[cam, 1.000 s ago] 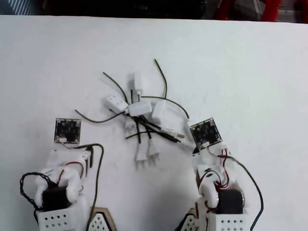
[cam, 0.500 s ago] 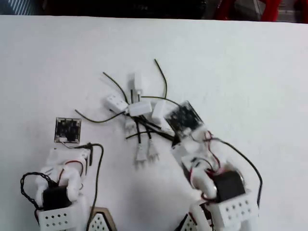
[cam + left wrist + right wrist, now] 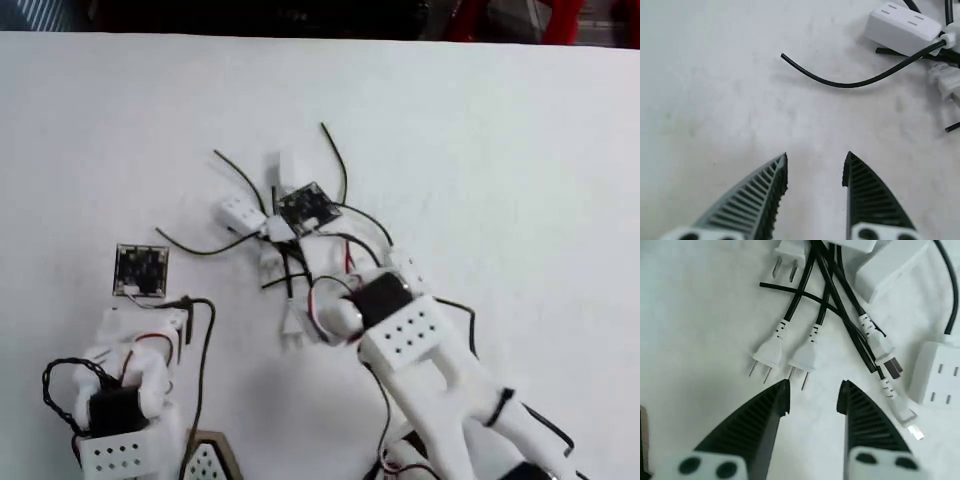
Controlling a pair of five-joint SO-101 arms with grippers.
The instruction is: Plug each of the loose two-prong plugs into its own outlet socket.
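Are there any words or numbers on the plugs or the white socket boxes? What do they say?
No text can be read anywhere.
The white socket box shows slots but no letters.
The white plug just ahead of the right gripper is plain.
The small black board in the high view carries tiny pale marks, too small to read.

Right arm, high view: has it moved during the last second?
Yes. The right arm has swung left and farther out across the table, from beside the tangle of plugs to over it.
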